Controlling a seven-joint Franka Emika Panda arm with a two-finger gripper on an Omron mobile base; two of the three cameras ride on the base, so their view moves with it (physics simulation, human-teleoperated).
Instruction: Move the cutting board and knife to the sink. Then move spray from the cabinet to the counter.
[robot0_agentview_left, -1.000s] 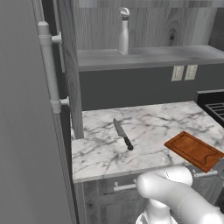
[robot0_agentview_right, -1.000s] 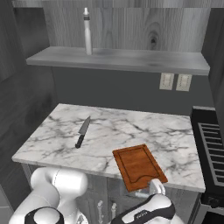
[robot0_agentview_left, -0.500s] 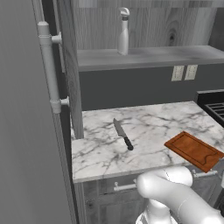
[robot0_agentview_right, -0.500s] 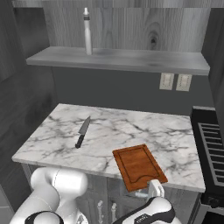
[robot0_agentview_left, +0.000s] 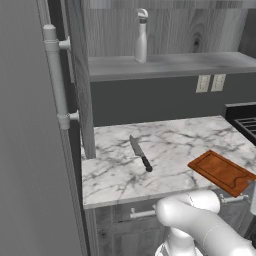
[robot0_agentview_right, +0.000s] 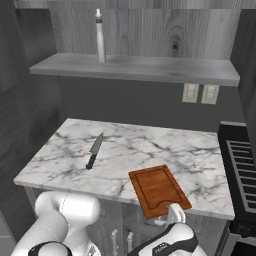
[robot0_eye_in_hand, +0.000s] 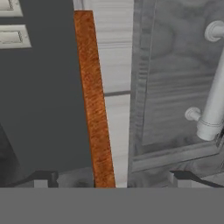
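The orange-brown cutting board (robot0_agentview_left: 221, 172) (robot0_agentview_right: 158, 190) lies at the right front of the marble counter (robot0_agentview_left: 175, 140) (robot0_agentview_right: 150, 145), its corner overhanging the front edge. In the hand view its edge (robot0_eye_in_hand: 94, 100) runs as a thin strip between my two fingertips. My gripper (robot0_eye_in_hand: 113, 178) (robot0_agentview_right: 172, 214) is open, one fingertip on each side of the board's front edge. The knife (robot0_agentview_left: 140, 153) (robot0_agentview_right: 94, 151) lies flat to the left, handle toward the front. The spray (robot0_agentview_left: 141, 35) (robot0_agentview_right: 100, 35) stands upright on the cabinet shelf (robot0_agentview_left: 170, 67) (robot0_agentview_right: 135, 67). The sink is out of view.
A black grated stove (robot0_agentview_left: 245, 122) (robot0_agentview_right: 242, 170) adjoins the counter on the right. A tall grey door with a long bar handle (robot0_agentview_left: 55, 75) stands at the left. Wall outlets (robot0_agentview_right: 200, 93) sit under the shelf. Drawer fronts with a bar handle (robot0_eye_in_hand: 212, 105) are below the counter.
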